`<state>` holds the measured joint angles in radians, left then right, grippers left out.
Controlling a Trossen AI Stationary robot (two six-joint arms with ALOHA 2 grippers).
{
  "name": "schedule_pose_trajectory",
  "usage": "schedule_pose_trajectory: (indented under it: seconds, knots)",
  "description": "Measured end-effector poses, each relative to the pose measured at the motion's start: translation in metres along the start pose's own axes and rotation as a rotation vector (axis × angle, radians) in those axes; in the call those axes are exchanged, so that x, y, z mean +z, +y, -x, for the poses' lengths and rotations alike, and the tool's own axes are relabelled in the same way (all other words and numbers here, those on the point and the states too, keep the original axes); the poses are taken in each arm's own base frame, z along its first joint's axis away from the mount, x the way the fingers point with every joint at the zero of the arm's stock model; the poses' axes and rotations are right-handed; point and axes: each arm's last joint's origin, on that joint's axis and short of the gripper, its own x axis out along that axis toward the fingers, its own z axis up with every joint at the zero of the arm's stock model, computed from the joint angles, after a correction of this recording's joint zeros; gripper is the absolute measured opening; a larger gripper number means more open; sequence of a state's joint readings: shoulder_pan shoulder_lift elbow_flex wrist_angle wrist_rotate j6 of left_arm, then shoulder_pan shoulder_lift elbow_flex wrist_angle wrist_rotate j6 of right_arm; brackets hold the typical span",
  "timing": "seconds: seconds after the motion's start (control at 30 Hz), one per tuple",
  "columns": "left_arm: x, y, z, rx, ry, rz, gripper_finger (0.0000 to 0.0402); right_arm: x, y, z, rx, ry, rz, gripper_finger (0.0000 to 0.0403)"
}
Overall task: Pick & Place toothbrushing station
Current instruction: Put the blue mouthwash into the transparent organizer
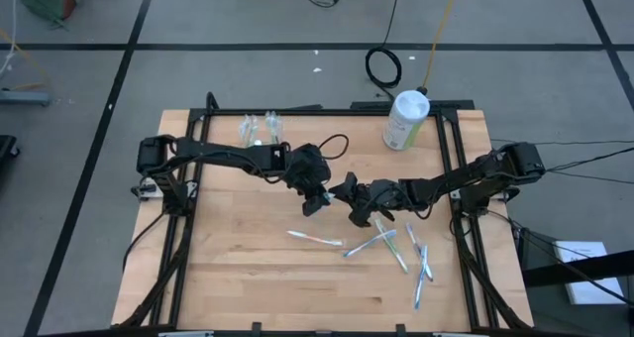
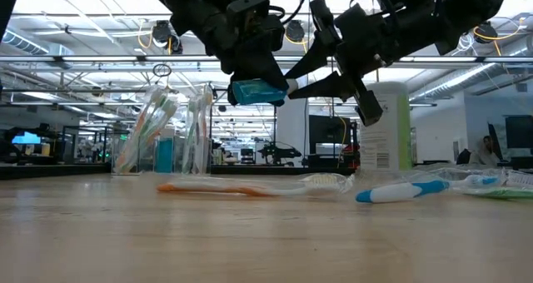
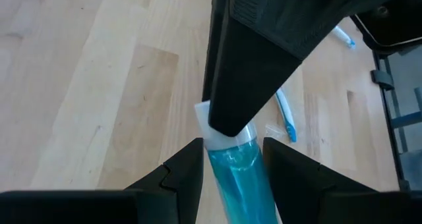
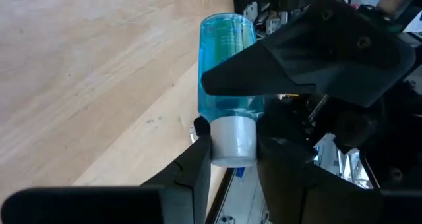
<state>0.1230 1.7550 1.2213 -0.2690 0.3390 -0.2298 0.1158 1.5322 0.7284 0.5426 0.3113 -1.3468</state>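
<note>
A blue toothpaste tube [image 2: 256, 92] with a white cap [image 2: 291, 85] hangs in the air over the table's middle, held between both grippers. My left gripper [image 1: 315, 200] is shut on its blue body. My right gripper [image 1: 349, 200] is shut on its cap, facing the left one. The toothbrushing station's clear cup [image 1: 260, 129] stands on its base at the far left of the table, with thin toothbrushes upright in it [image 2: 154, 133]. Several more toothbrushes [image 1: 374, 243] lie flat on the wood below and to the right of the grippers. My left gripper pinches the tube's blue body [image 3: 237, 184] between its two fingers, coming slanting down from the table's left. The cap end reaches out past the fingertips. The tube lies about level, lifted clear of the table. My right gripper has the tube's white cap [image 4: 232, 141] between its two fingers [image 4: 198, 168], one on each side. It comes about level from the table's right, with its fingers lying along the tube. One finger covers most of the cap in the left wrist view.
A white canister with a green label [image 1: 406, 119] stands at the far right. Loose toothbrushes [image 1: 315, 239] [image 1: 423, 268] lie right of centre toward the near edge. Bare wood [image 1: 228, 268] lies at the near left.
</note>
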Motion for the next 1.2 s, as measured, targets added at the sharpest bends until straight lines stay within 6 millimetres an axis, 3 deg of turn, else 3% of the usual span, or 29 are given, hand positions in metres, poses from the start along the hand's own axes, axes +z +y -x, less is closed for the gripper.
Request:
schedule_pose_trajectory:
  seconds: [0.43,0.7,0.93,1.07,1.2]
  knots:
    - [0.003,0.005,0.002,0.031,-0.023,0.005,0.0156,0.0,0.0,0.0,0.001,-0.002,-0.004,0.0106]
    - [0.002,0.005,0.002,0.026,-0.016,-0.006,0.0082,0.0,0.0,0.0,0.002,0.001,-0.025,0.0115]
    - [0.001,0.005,0.003,0.031,-0.003,-0.002,0.0098,0.0,0.0,0.0,0.001,-0.001,-0.099,0.0116]
    - [-0.004,0.004,0.021,0.066,0.057,-0.014,0.01,0.0,-0.001,0.0,-0.01,-0.005,-0.117,0.0121]
    - [-0.004,0.001,0.054,0.152,0.064,-0.011,0.0083,0.001,-0.003,0.0,-0.022,-0.009,-0.15,0.0139]
